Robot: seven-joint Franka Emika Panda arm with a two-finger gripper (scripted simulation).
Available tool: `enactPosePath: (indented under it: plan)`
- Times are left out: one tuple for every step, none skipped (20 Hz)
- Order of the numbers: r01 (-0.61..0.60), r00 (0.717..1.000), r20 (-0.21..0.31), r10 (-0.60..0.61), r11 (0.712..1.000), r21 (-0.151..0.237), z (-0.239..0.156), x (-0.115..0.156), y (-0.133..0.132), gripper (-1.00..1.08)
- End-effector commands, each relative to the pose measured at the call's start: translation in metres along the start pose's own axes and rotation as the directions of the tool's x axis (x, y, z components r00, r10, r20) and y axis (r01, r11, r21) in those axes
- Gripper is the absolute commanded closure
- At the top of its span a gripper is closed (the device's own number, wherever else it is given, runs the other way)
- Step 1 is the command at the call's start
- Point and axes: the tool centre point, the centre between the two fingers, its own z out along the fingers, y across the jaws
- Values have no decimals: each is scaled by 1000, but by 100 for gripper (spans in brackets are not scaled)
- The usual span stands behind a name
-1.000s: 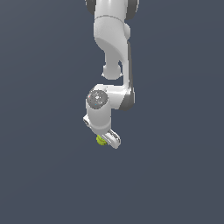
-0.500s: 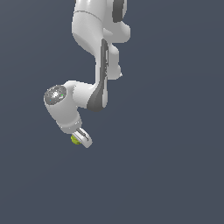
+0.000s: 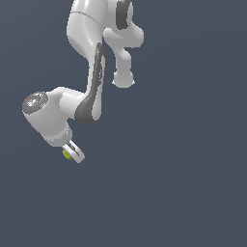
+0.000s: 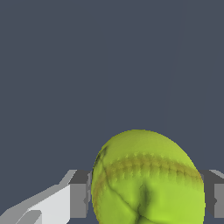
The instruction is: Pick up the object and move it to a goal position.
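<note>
The object is a small yellow-green ball [image 3: 66,154] with darker seam marks, and it fills much of the wrist view [image 4: 146,179]. My white gripper [image 3: 72,153] is shut on it, one finger [image 4: 57,203] pressed to each side of the ball. In the exterior view the arm bends down toward the exterior view's left, and the ball peeks out beside the fingers [image 3: 76,153] at the arm's lowest point.
Only a plain dark grey-blue backdrop surrounds the arm in both views. No table, container or goal marker shows.
The arm has swung toward the exterior view's left with the ball held between the fingers. The wrist has tilted further over.
</note>
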Motion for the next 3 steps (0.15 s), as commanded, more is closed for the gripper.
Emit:
enactPosePath:
  plan:
    - [2, 1000, -1, -2, 1000, 1, -2, 4, 2, 108]
    - [2, 1000, -1, -2, 1000, 1, -2, 5, 2, 108]
    - [2, 1000, -1, -2, 1000, 1, -2, 5, 3, 108]
